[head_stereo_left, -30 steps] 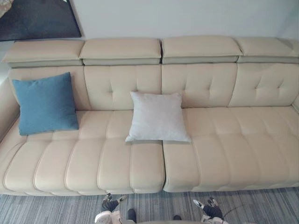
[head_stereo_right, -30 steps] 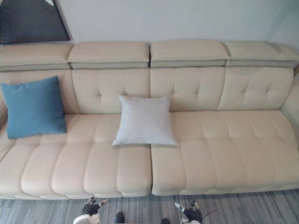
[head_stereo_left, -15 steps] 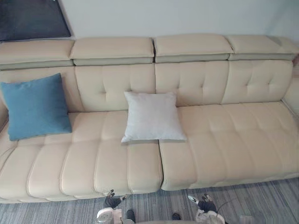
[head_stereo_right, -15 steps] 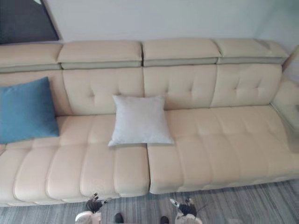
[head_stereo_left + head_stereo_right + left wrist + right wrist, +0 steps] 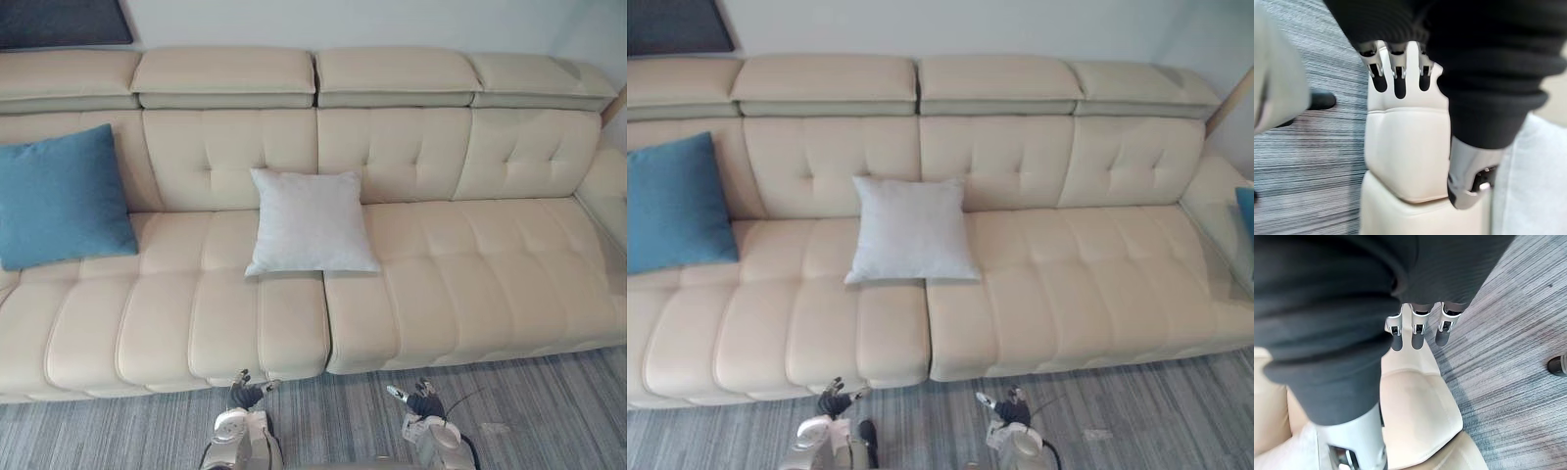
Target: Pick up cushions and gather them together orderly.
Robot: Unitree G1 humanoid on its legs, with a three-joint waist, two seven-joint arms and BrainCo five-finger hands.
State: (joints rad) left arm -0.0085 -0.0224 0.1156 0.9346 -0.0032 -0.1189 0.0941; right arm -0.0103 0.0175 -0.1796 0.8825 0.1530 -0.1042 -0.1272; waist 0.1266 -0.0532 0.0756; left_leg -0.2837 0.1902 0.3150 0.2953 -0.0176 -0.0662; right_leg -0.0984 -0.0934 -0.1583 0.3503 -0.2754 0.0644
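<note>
A light grey cushion [image 5: 310, 223] leans against the backrest in the middle of the beige sofa [image 5: 470, 284]. At the sofa's left end a blue cushion [image 5: 61, 196] stands against the back. The edge of another blue cushion [image 5: 1245, 211] shows by the sofa's right arm. My left hand [image 5: 247, 392] and right hand [image 5: 419, 399] hang low over the carpet in front of the sofa, far from every cushion. In the wrist views the left fingers [image 5: 1396, 73] and right fingers [image 5: 1418, 328] are relaxed and hold nothing.
Grey striped carpet [image 5: 549, 411] runs along the sofa's front. A dark picture [image 5: 59, 22] hangs on the wall at the upper left. The sofa's right seats [image 5: 490, 255] are bare. A slanted wooden piece [image 5: 1229, 98] shows at the right edge.
The camera has swung right and tipped down: the sofa sits further left and higher in the picture, and the right blue cushion's edge has come into sight. No cushion moved; both hands still hang empty.
</note>
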